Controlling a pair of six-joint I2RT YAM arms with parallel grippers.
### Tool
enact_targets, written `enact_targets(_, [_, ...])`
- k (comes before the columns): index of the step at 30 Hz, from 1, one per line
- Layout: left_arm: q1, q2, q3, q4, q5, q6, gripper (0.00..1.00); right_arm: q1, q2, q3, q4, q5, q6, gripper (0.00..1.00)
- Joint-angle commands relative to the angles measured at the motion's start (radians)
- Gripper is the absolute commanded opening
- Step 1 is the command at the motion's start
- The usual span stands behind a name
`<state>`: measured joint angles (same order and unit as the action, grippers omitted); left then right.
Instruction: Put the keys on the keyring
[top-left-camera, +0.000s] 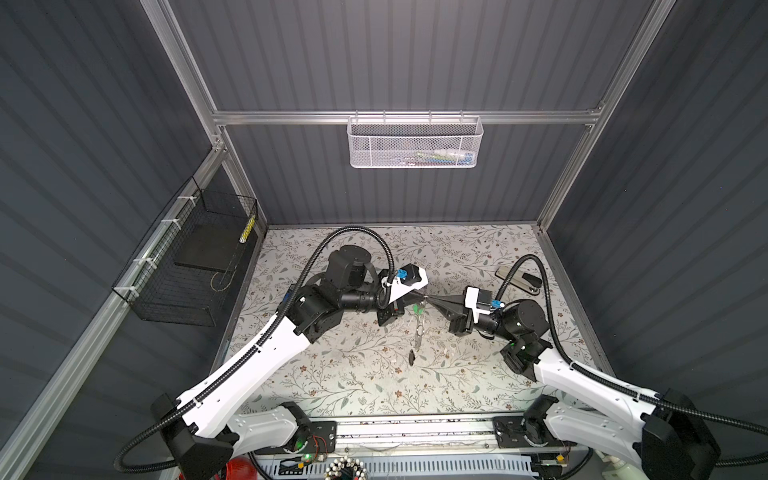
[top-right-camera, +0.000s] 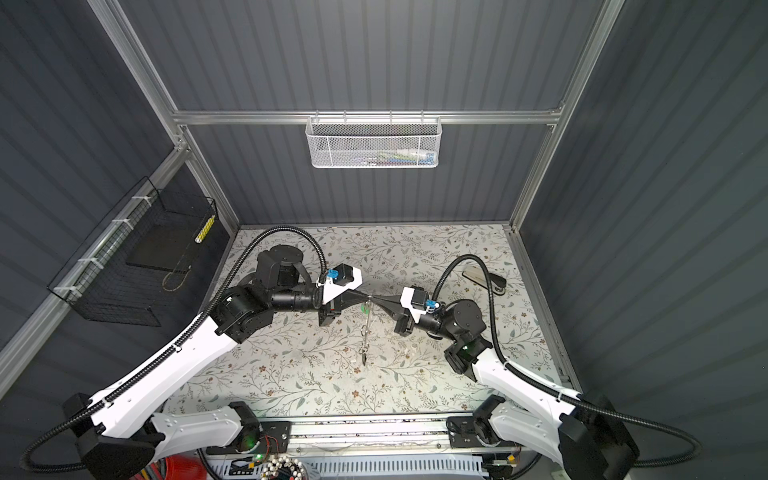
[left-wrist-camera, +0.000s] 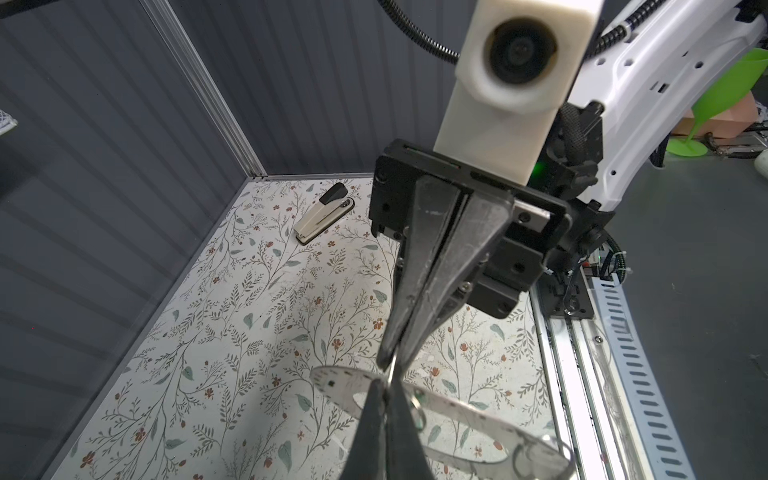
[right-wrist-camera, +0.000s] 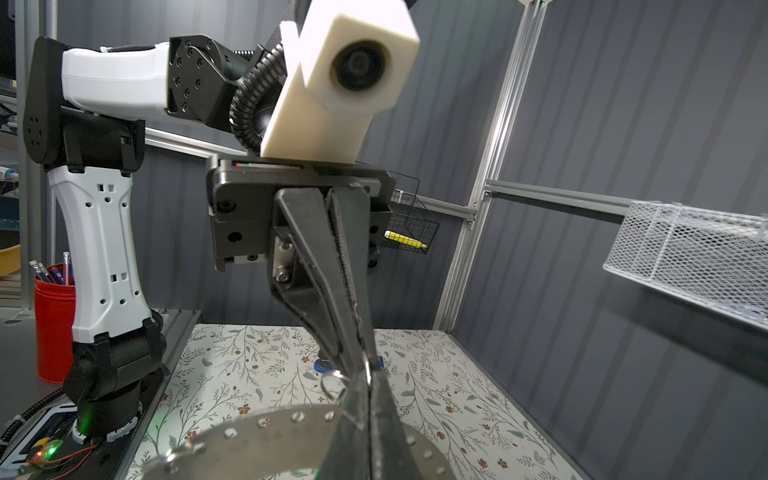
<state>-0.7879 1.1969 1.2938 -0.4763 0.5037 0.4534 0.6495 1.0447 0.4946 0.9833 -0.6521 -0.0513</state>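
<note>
Two arms meet tip to tip, left claw (top-left-camera: 421, 296) and right claw (top-left-camera: 431, 298) each clamped shut on the keyring (right-wrist-camera: 257, 436), which hangs edge-on straight below them, green tag (top-left-camera: 419, 308) uppermost, black key (top-left-camera: 411, 356) lowest.

The large, flat, thin grey-silver metal keyring (left-wrist-camera: 332, 380), an annulus with tiny holes round its rim, hangs in the air at the middle of the scene. It shows edge-on in both top views. The green oval plastic tag (top-left-camera: 417, 309) sits just beside its upper rim. The black oval tag (top-left-camera: 411, 356) with its short silver key dangles below the keyring's lower end, nearer the viewer.
</note>
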Motion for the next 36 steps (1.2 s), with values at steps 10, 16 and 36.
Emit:
enact_targets(10, [-0.003, 0.158, 0.366, -0.453, -0.166, 0.114, 0.00, -0.003, -0.149, 0.050, -0.390, 0.261, -0.201, 0.46])
enact_targets(16, [-0.038, 0.303, 0.562, -0.715, -0.336, 0.182, 0.00, 0.003, -0.161, 0.091, -0.529, 0.345, -0.242, 0.42])
enact_targets(36, [-0.121, 0.493, 0.695, -0.916, -0.473, 0.118, 0.00, 0.097, -0.084, -0.102, -0.273, 0.386, -0.280, 0.32])
